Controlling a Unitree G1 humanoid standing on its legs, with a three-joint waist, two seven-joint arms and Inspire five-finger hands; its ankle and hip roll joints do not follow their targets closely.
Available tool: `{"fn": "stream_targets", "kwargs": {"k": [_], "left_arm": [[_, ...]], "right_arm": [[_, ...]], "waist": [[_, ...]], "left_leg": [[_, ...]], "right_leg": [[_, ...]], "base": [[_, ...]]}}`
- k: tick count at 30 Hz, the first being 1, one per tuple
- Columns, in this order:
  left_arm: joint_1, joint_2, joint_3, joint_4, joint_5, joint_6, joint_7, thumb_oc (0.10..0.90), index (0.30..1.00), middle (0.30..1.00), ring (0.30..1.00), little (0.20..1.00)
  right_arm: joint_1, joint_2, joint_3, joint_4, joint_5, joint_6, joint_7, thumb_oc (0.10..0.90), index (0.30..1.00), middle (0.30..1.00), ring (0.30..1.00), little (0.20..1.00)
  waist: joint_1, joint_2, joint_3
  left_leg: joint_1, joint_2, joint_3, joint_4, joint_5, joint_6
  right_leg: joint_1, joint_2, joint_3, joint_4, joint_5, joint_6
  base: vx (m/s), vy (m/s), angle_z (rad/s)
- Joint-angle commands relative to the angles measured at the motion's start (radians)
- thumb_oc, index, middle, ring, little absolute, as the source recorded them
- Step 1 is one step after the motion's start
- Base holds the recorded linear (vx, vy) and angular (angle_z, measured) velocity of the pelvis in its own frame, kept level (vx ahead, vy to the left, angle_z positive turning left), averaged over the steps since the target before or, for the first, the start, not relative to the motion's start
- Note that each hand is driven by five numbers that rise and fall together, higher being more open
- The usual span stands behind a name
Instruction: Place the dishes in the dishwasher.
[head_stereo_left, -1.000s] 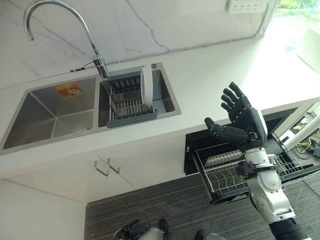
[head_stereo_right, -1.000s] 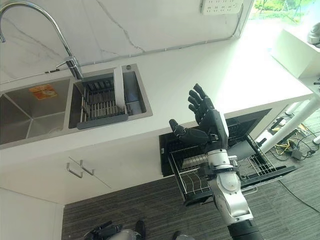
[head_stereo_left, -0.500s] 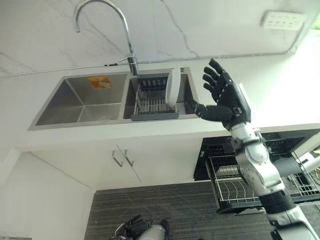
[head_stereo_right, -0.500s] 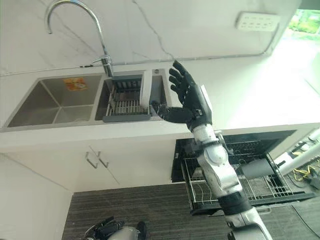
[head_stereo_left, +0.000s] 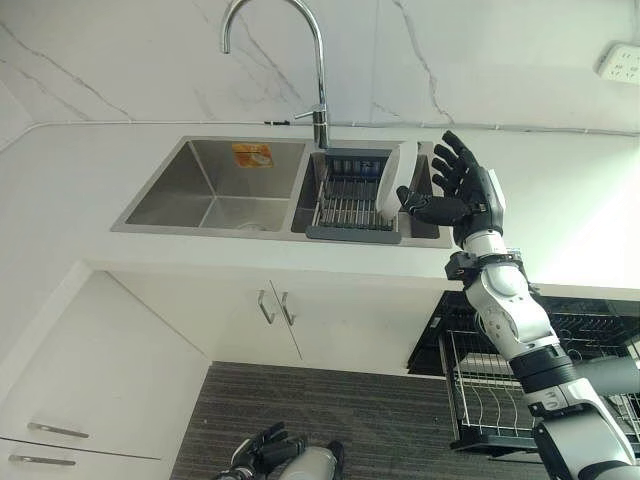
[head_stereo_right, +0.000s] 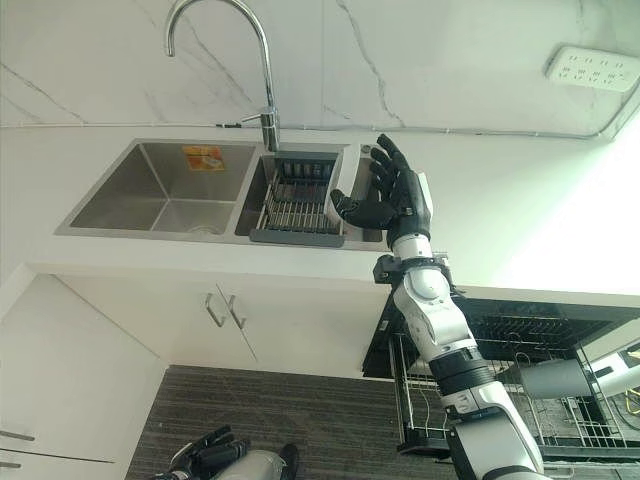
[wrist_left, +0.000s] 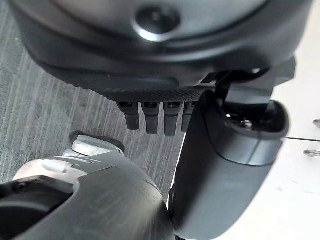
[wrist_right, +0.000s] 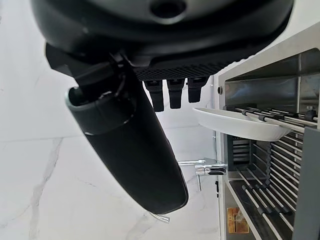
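- Left hand (wrist_left: 165, 107) — hangs low over the dark floor (wrist_left: 45, 110); in its wrist view the fingers run straight and relaxed, holding nothing. In the left eye view it shows at about 6 o'clock, near the bottom edge.
- Sink (head_stereo_left: 215, 195) — a double steel basin set in the white counter (head_stereo_left: 80, 200). The left bowl carries an orange sticker (head_stereo_left: 252, 154) on its back wall.
- Tap (head_stereo_left: 300, 60) — a tall curved spout rising from behind the divider between the two bowls, at about 12 o'clock of the sink.
- Rack (head_stereo_left: 345, 200) — a dark wire drainer sitting in the right bowl.
- Plate (head_stereo_left: 390, 185) — white, standing on edge at the 3 o'clock end of the rack, leaning a little.
- Right hand (head_stereo_left: 462, 195) — raised just beside the plate at its 3 o'clock side, fingers spread wide and thumb reaching toward the plate; whether the thumb touches it I cannot tell. In its wrist view the plate (wrist_right: 235, 122) lies just past the straight fingers (wrist_right: 172, 92), not gripped.
- Dishwasher (head_stereo_left: 560, 370) — open under the counter at about 4 o'clock, its wire basket (head_stereo_left: 490, 390) pulled out.
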Motion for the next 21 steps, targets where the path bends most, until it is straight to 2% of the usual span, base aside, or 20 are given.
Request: {"fn": "stream_targets", "kwargs": {"k": [1,9,21], "left_arm": [[0.135,0.066,-0.11,0.068,0.079,0.03,-0.033,0.8,0.9,0.9,0.9,0.9],[0.141,0.073,-0.104,0.075,0.047,0.051,-0.077,0.8,0.9,0.9,0.9,0.9],[0.147,0.08,-0.125,0.074,0.021,0.064,-0.097,0.8,0.9,0.9,0.9,0.9]], "right_arm": [[-0.168,-0.03,-0.083,-0.012,-0.019,-0.149,-0.053,0.8,0.9,0.9,0.9,0.9],[-0.192,-0.051,-0.103,0.051,-0.015,-0.162,-0.092,0.8,0.9,0.9,0.9,0.9],[-0.244,-0.055,-0.102,0.183,0.014,-0.132,-0.121,0.8,0.9,0.9,0.9,0.9]], "waist": [[0.018,-0.037,-0.013],[0.027,-0.032,-0.015],[0.046,-0.027,-0.012]], "left_leg": [[-0.007,0.019,0.007,0.004,-0.071,-0.036],[-0.004,0.01,0.001,0.004,-0.074,-0.03],[-0.004,-0.001,-0.014,0.004,-0.075,-0.028]], "right_leg": [[0.083,-0.041,-0.016,-0.074,0.047,0.106],[0.088,-0.05,-0.024,-0.074,0.051,0.113],[0.088,-0.058,-0.032,-0.074,0.056,0.115]], "base": [[0.04,0.039,0.06],[0.04,0.027,0.04],[0.04,0.008,0.04]]}}
